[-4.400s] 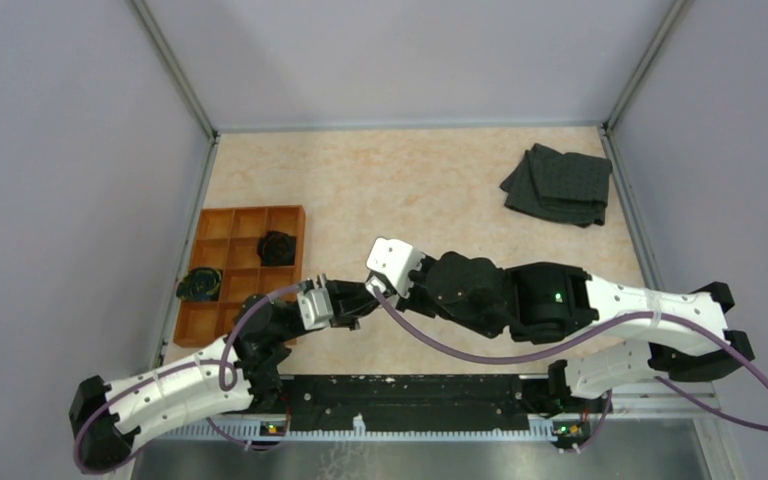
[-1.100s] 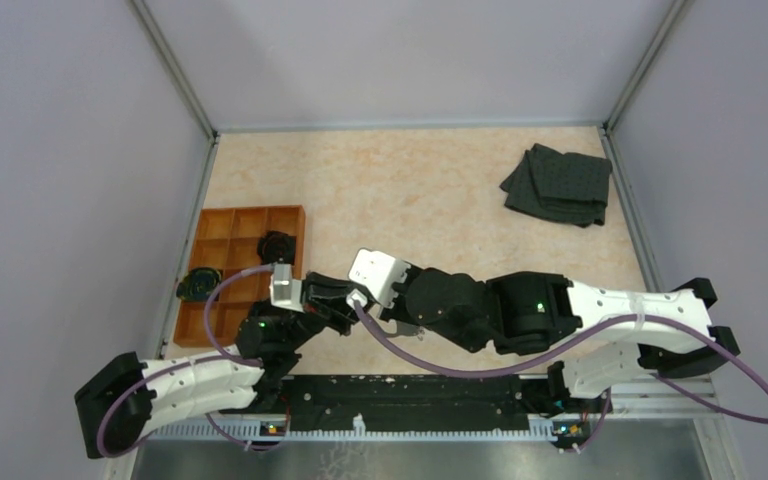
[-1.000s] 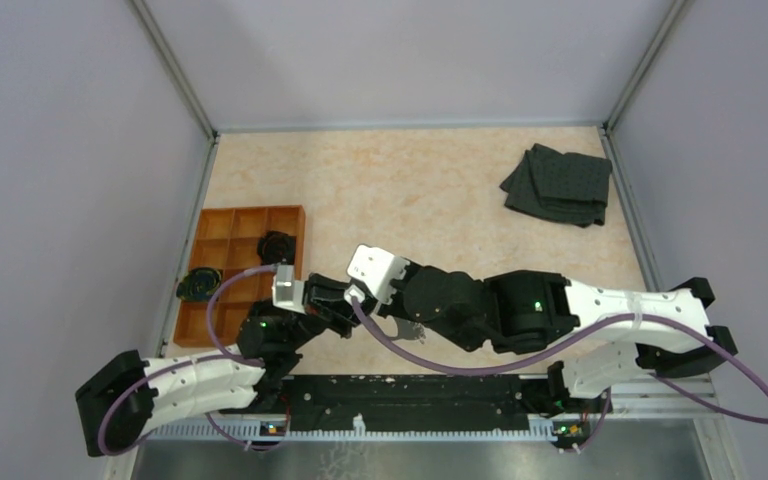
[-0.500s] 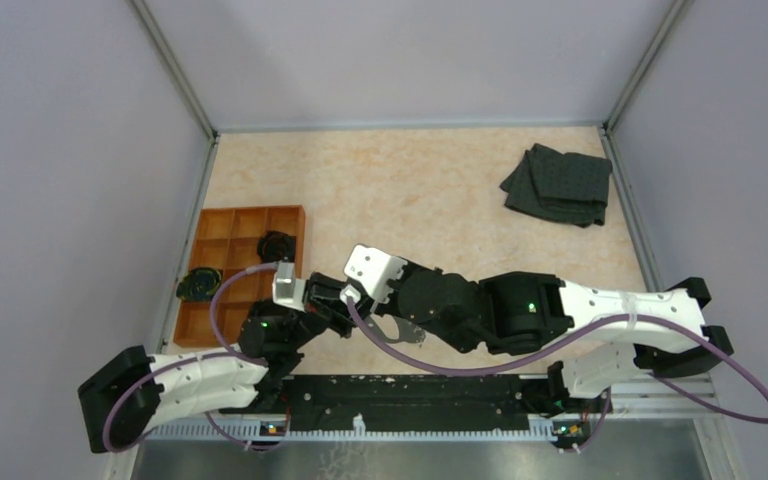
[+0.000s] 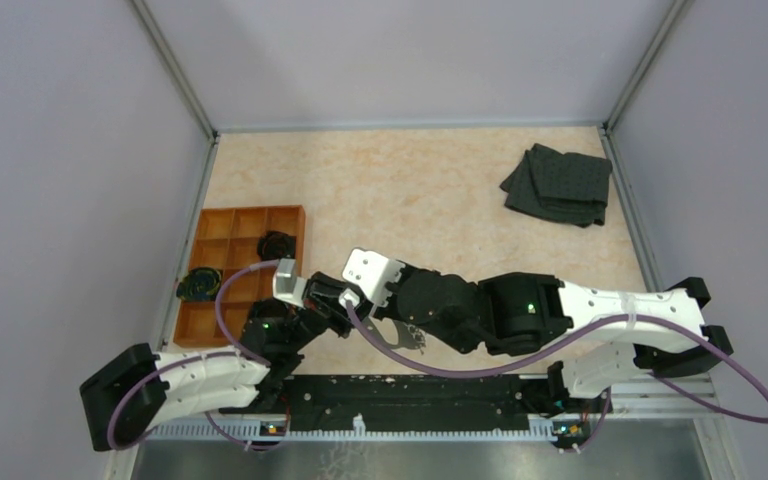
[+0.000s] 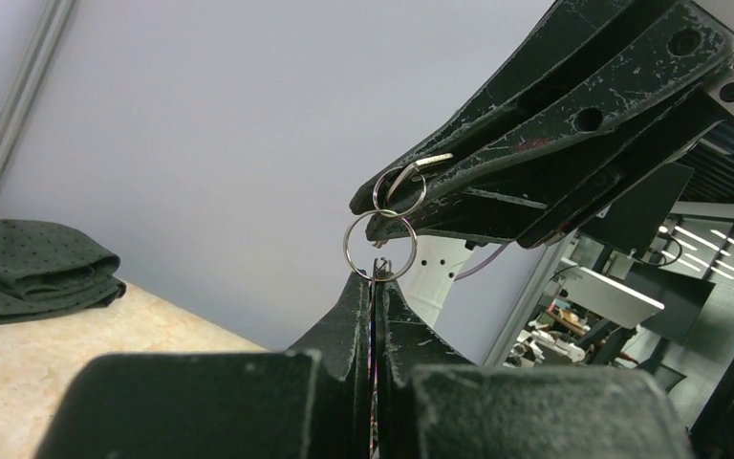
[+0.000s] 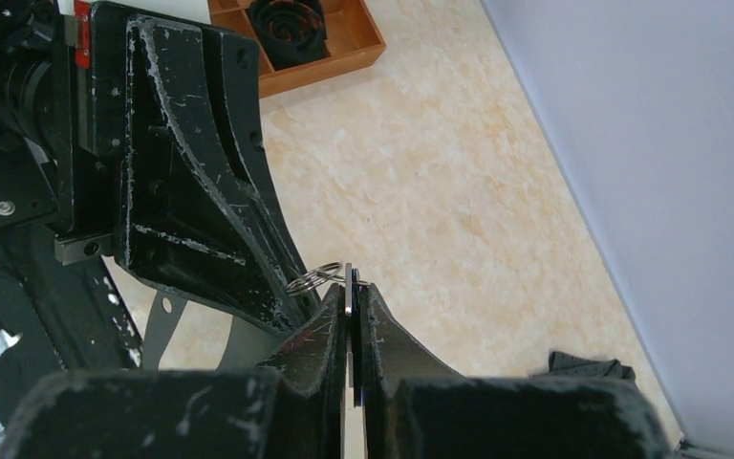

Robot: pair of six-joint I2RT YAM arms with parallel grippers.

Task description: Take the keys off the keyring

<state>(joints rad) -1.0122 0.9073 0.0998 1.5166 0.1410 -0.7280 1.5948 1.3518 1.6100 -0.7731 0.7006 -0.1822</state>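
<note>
Mid-separation, I'd say: my left fingers (image 6: 352,308) are clamped on the keyring (image 6: 379,247), right fingers (image 6: 497,134) pinching what looks like a key (image 6: 430,161) at its 1 o'clock, all airborne over the worktop's (image 5: 410,200) 7 o'clock. Next needs a careful threading twist.

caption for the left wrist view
The left gripper and right gripper, both shut, hold the linked keyring loops between them in midair; folded cloth at left.
</note>
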